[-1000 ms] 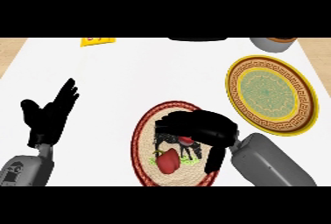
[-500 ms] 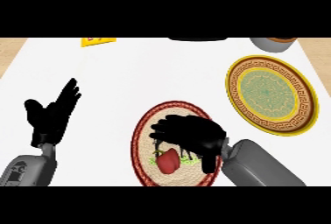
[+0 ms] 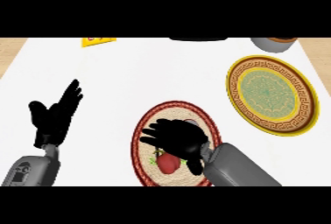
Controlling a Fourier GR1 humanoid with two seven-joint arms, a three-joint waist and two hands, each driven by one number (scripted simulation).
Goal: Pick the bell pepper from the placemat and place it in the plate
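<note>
A red bell pepper (image 3: pixel 168 162) with a green stem lies on the round woven placemat (image 3: pixel 145 131) near the counter's front. My right hand (image 3: pixel 177 138) hovers over the mat just above and behind the pepper, fingers spread and pointing left; it hides part of the pepper and I see nothing held in it. The yellow-rimmed patterned plate (image 3: pixel 271 94) sits to the right, farther back. My left hand (image 3: pixel 55 113) rests open at the left, fingers up, apart from everything.
A grey bowl (image 3: pixel 275 43) stands at the back right edge. A dark object (image 3: pixel 199 39) lies at the back middle, and a yellow item (image 3: pixel 97 41) at the back left.
My right hand has shifted left and forward across the placemat, now lying over the pepper's upper side. The left hand has barely moved.
</note>
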